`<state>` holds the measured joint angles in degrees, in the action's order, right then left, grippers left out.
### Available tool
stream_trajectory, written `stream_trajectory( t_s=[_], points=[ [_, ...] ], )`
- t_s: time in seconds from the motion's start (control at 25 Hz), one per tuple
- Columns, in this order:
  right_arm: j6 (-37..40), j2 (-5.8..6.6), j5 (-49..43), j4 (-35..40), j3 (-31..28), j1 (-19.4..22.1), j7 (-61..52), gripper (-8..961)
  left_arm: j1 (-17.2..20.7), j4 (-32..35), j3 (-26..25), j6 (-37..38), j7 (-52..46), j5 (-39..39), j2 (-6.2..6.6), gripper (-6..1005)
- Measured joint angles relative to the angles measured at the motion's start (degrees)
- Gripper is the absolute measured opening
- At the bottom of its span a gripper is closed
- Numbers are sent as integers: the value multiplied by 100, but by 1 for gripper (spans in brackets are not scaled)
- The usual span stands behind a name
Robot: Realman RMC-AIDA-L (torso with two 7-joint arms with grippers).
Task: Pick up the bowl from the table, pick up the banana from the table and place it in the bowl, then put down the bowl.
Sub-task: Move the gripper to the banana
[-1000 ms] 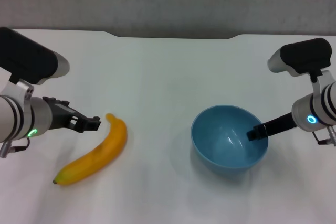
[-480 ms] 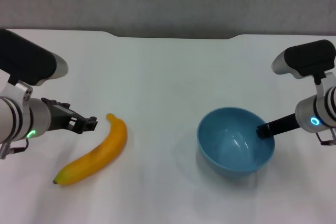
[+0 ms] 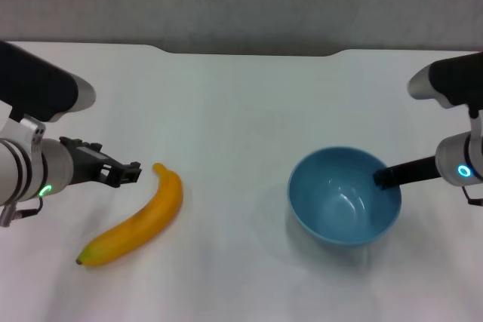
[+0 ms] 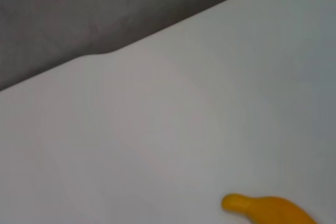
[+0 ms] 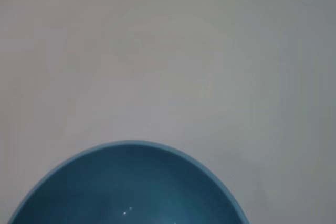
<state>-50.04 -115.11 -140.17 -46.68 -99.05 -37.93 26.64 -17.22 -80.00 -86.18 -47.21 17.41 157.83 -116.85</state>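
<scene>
One white table (image 3: 241,111), notch in its far edge. Two arms, one at each side.

One light-blue bowl (image 3: 343,197) on the robot's right half of the table; a shadow shows beneath its left side, so it looks raised a little, though contact with the surface cannot be judged. Right gripper (image 3: 382,178) is at the bowl's right rim, its dark finger reaching over the rim into the bowl, clamped on the rim.

One yellow-orange banana (image 3: 136,220) lying flat on the left half, well apart from the bowl, greenish tip nearest the robot. Left gripper (image 3: 133,172) hovers just beside the banana's far end, not touching; jaws look close together.
</scene>
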Motion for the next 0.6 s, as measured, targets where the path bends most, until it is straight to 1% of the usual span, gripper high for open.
stream_trajectory(
  t_s=[0.16,0.28,0.48,0.6],
  points=[
    [18,-1,75,-501,0,280,2,44,57,-249,66,-100,29,-220,3,751],
    [56,2,243,-886,0,491,2,43,64,-271,228,-158,131,-321,14,751],
    [88,5,268,-1136,-1,641,2,36,-94,-63,551,-495,408,-367,12,753],
    [92,3,269,-1387,-2,787,2,36,-243,209,622,-483,433,-368,9,753]
  ],
)
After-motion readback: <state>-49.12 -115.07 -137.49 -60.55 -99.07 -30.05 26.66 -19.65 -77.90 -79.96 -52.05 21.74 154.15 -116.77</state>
